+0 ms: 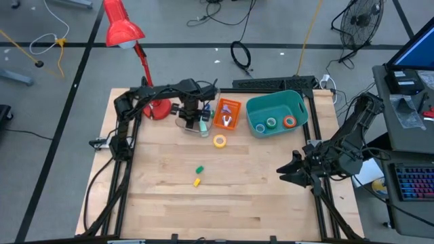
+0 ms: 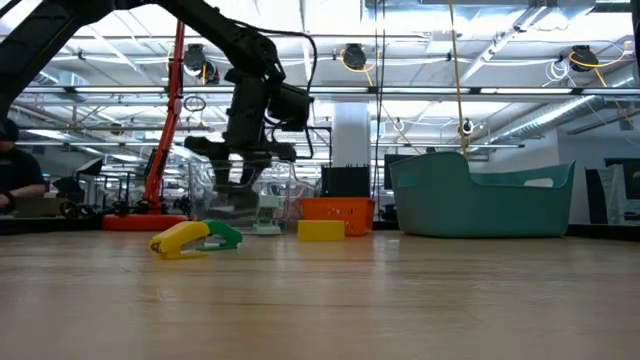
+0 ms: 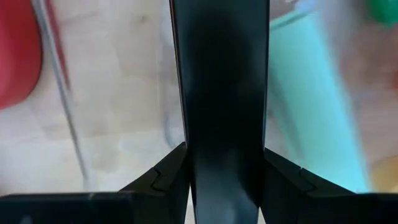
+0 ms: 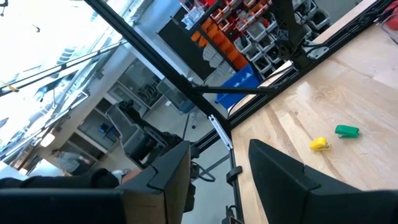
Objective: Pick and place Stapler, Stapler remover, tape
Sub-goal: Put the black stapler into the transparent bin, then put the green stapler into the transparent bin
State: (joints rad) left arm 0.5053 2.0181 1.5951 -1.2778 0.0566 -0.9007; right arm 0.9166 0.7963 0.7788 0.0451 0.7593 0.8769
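My left gripper (image 1: 193, 114) points down at the table's far side, shut on a black stapler (image 3: 221, 74). It hangs just above a clear box (image 2: 262, 195) that holds a mint-green thing (image 1: 203, 123). Beside the box stands an orange tray (image 1: 228, 112). A yellow tape roll (image 1: 219, 141) lies flat on the table in front of the tray. Blue, green and orange tape rolls lie in the teal basket (image 1: 298, 103). A small green piece (image 1: 199, 169) and a yellow one (image 1: 197, 181) lie mid-table. My right gripper (image 1: 290, 173) waits open at the right edge. My left gripper pinches the black stapler by its two long sides (image 3: 194, 155) between its two fingers. The fingers come from above, point down and lie across it. The stapler is lifted clear of the table, over the clear box.
A red desk lamp (image 1: 123, 27) stands on its base (image 1: 159, 108) at the far left, right beside my left arm. A black frame (image 1: 125, 146) rims the table. The near half of the wooden top lies bare around the two small pieces.
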